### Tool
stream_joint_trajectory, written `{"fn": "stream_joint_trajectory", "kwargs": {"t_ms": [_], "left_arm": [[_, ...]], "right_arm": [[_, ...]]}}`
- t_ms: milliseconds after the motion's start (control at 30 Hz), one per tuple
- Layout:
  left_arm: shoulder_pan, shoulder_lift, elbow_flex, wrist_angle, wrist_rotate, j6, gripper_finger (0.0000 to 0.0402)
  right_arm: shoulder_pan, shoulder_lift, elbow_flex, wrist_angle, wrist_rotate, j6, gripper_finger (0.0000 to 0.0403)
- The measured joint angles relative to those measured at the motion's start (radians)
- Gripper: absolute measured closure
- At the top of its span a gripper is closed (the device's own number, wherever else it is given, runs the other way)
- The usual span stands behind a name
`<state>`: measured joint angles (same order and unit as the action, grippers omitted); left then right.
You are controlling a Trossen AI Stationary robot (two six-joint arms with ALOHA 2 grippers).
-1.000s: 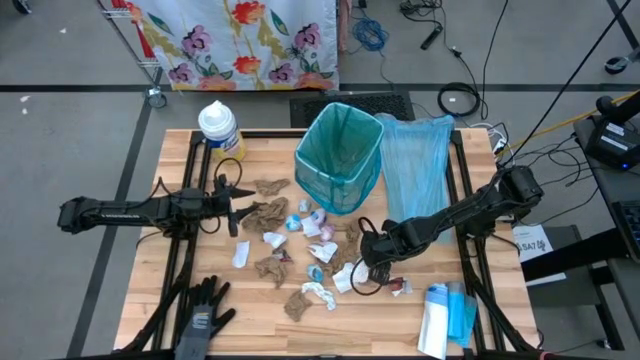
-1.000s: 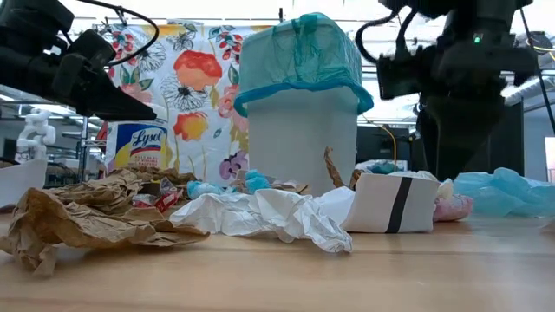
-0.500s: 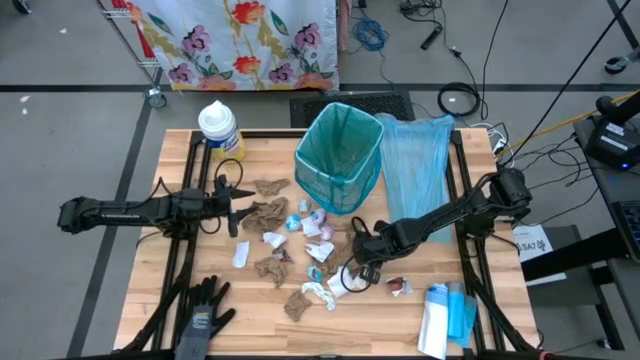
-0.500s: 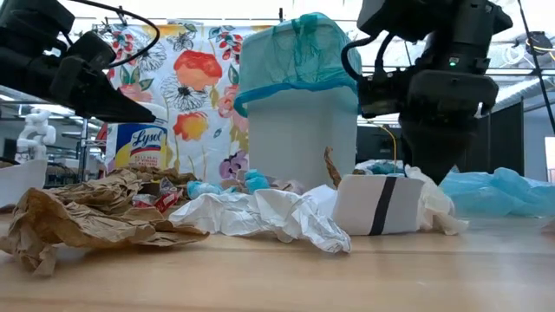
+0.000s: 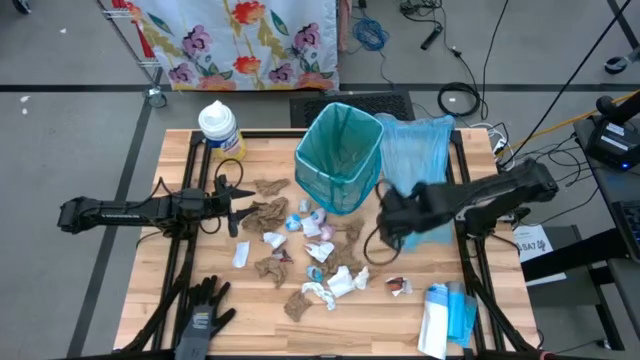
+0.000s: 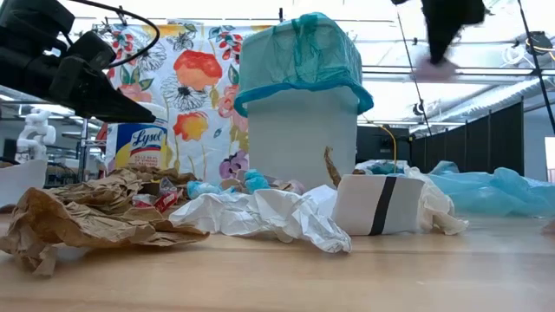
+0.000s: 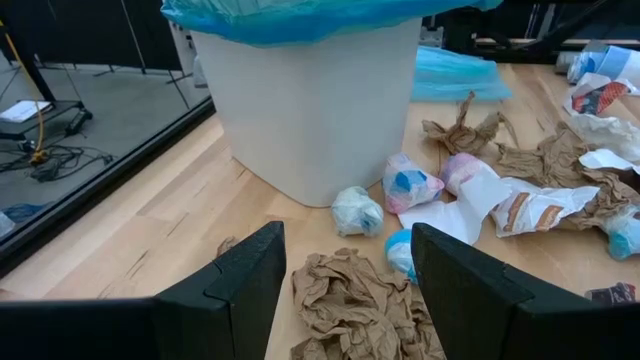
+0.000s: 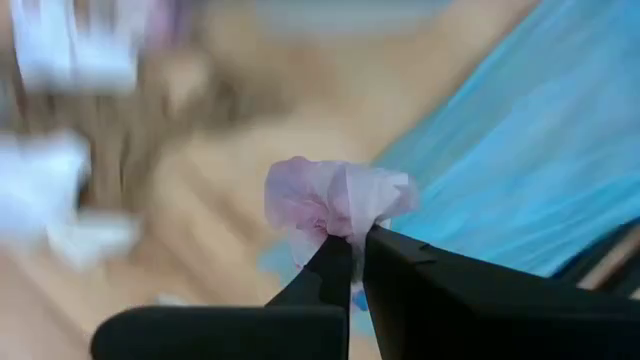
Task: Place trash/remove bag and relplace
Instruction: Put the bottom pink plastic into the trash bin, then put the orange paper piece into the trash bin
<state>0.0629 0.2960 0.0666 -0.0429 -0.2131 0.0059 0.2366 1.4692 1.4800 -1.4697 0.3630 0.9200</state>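
Observation:
A white bin lined with a teal bag stands at the table's far middle. Trash lies scattered in front of it: brown paper wads, white tissues, blue and pink bits. My right gripper hangs high above the table, right of the bin, shut on a small pink scrap. In the low view the gripper shows blurred at the top. My left gripper stands open at the left, just above a brown paper wad, touching nothing. My right gripper pinches the pink scrap by its lower edge between its two fingertips. The fingers slant steeply down from above. The scrap is lifted clear of the table and bunches out past the tips.
A loose light blue bag lies spread right of the bin. A wipes canister stands at the far left, a black glove lies at the near left, and a white and blue pack lies at the near right.
My right gripper has dipped into the trash near the table's middle and taken hold of the pink scrap. It has then risen quickly toward the bin, rolling and tipping further down as it went. The scrap now hangs clear of the table.

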Motion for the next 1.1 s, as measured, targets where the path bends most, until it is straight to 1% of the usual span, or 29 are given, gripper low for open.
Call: {"fn": "stream_joint_trajectory", "kwargs": {"t_ms": [100,167,267,400,467,533,600,700,767,867,1000,1100], "left_arm": [[0.000,0.000,0.000,0.000,0.000,0.000,0.0182],[0.000,0.000,0.000,0.000,0.000,0.000,0.0182],[0.000,0.000,0.000,0.000,0.000,0.000,0.0182],[0.000,0.000,0.000,0.000,0.000,0.000,0.0182],[0.000,0.000,0.000,0.000,0.000,0.000,0.0182],[0.000,0.000,0.000,0.000,0.000,0.000,0.0182],[0.000,0.000,0.000,0.000,0.000,-0.001,0.0182],[0.000,0.000,0.000,-0.001,0.000,-0.001,0.0182],[0.000,0.000,0.000,-0.001,0.000,-0.001,0.0182],[0.000,0.000,0.000,-0.001,0.000,-0.001,0.0182],[0.000,0.000,0.000,-0.003,0.000,0.000,0.0182],[0.000,0.000,0.000,-0.004,0.000,0.000,0.0182]], "right_arm": [[-0.064,-0.003,0.158,-0.018,0.132,-0.028,0.0402],[-0.116,-0.003,0.237,0.030,0.195,-0.089,0.0402],[-0.199,-0.002,0.307,0.191,0.235,-0.238,0.0401],[-0.300,0.000,0.322,0.475,0.233,-0.455,0.0400],[-0.342,0.011,0.322,0.582,0.207,-0.537,0.0399],[-0.381,0.024,0.322,0.647,0.154,-0.596,0.0399],[-0.415,0.038,0.322,0.671,0.109,-0.604,0.0399],[-0.455,0.065,0.322,0.655,0.043,-0.587,0.0388],[-0.475,0.083,0.321,0.633,-0.001,-0.573,0.0369],[-0.497,0.101,0.321,0.621,-0.050,-0.557,0.0330],[-0.511,0.102,0.321,0.622,-0.056,-0.557,0.0276],[-0.516,0.096,0.321,0.621,-0.056,-0.566,0.0247]]}}
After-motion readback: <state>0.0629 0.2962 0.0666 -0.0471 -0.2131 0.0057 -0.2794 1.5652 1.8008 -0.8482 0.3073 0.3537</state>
